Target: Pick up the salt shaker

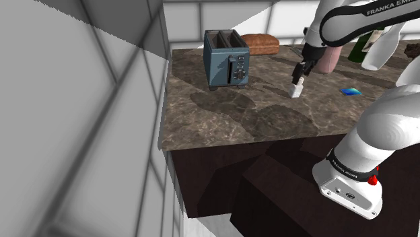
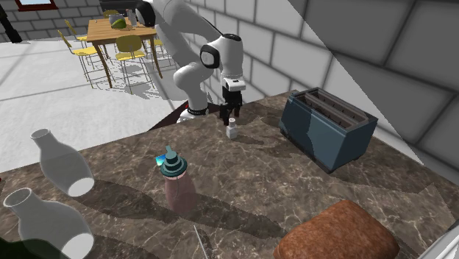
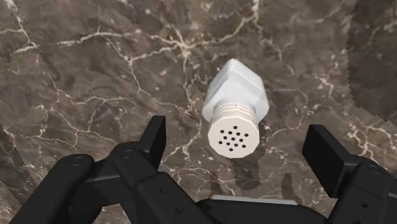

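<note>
**Tool poised over the salt shaker, grasp not yet made**

The salt shaker (image 1: 295, 88) stood upright on the brown marbled bench (image 1: 222, 118), out in the open part of the top. In the shoulder view the toaster (image 1: 227, 59) was well apart from it to the left and a pink bottle (image 1: 328, 60) was near it on the far side. A loaf of bread (image 1: 260, 44) lay further back behind the toaster, and a small blue item (image 1: 349, 91) lay on the bench to the shaker's right.

The tool (image 1: 298, 78) hung just above the shaker, pointing down at it. In the wrist view its two black fingers (image 3: 154, 137) stood wide apart with nothing between them but air. The shaker's perforated cap showed in line with the gap, about midway, and neither finger touched it. The tool had hold of nothing.

By my reading the step in hand was the approach: the lining-up looked done, and the descent and the grip were both still to come. The next move would call for a straight lowering until the fingers reached either side of the shaker's white body below the cap. After that the fingers should close evenly and the tool should lift. The shaker is small and light-looking, so a finger arriving early could tip or push it. Keeping the cap centred on the way down seemed the main thing to watch
</note>
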Controlling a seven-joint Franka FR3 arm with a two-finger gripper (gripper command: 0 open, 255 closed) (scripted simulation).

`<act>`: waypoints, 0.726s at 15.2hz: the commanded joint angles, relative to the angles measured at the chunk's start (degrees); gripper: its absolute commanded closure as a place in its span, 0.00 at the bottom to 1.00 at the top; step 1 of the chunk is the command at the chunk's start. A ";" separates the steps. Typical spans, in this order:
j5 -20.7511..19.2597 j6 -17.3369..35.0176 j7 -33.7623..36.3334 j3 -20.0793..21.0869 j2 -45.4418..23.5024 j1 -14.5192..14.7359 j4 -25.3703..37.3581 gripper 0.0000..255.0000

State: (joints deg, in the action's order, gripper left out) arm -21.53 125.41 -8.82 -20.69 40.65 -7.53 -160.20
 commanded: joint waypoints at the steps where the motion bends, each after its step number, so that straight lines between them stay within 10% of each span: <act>1: -0.41 1.25 -0.05 -0.39 -0.41 -0.24 -0.73 0.00; 2: -0.41 1.24 -0.06 -0.39 -0.41 -0.24 -0.74 0.00; 3: -0.40 1.35 -0.01 -0.39 -0.53 -0.20 -0.72 1.00; 11: -0.42 1.30 -0.03 -0.38 -0.41 -0.24 -0.80 1.00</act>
State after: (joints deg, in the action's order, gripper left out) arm -21.92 126.72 -8.84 -21.05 40.28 -7.74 -160.97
